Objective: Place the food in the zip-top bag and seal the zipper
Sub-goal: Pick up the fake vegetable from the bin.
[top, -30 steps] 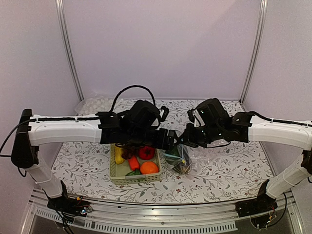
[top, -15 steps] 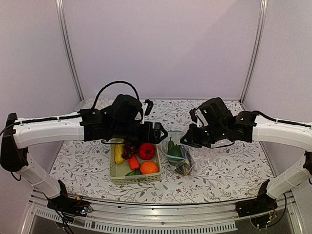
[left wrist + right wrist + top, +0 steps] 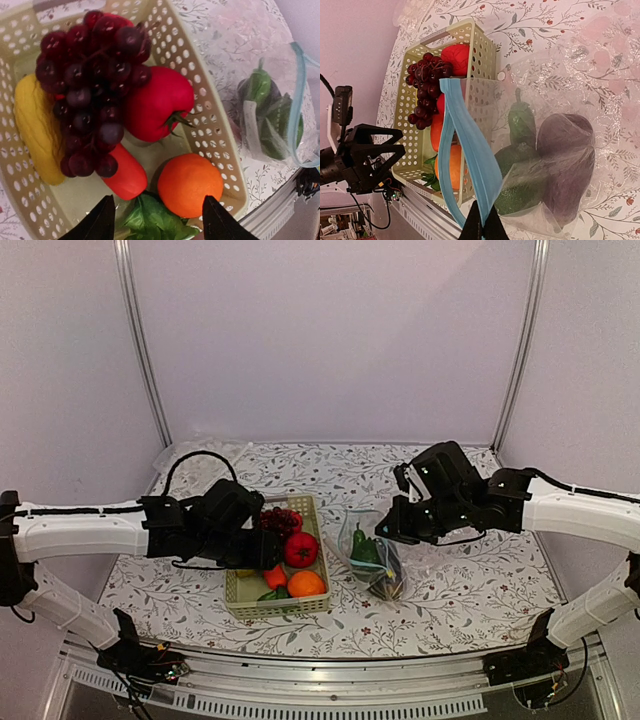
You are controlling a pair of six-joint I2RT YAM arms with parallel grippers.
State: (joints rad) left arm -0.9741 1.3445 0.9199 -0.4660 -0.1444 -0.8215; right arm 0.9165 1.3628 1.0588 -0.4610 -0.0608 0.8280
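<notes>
**Top external:** The left arm has swung away from the zip-top bag [image 3: 372, 562] and come down low over the basket [image 3: 280, 607]. The left claw [image 3: 264, 549] now hangs above the food there, which I judge to be the start of the next pick after a drop-off. The right claw [image 3: 386, 530] stays at the bag's mouth, and the bag stands on the bench [image 3: 470, 590] just beside the basket.

**Left wrist:** The left claw is spread and empty. Below it lie one bunch of grapes [image 3: 90, 95], one red fruit [image 3: 157, 107], one orange [image 3: 189, 184], one carrot [image 3: 122, 175], one yellow corn cob [image 3: 32, 135] and one leafy green [image 3: 152, 225].

**Right wrist:** The right claw [image 3: 482, 226] is pressed together on the zipper [image 3: 470, 155], holding the mouth up and unsealed. Three pieces are in the bag: one eggplant [image 3: 567, 165] and two green vegetables [image 3: 521, 125]. A possible second red piece sits beyond the grapes.
</notes>
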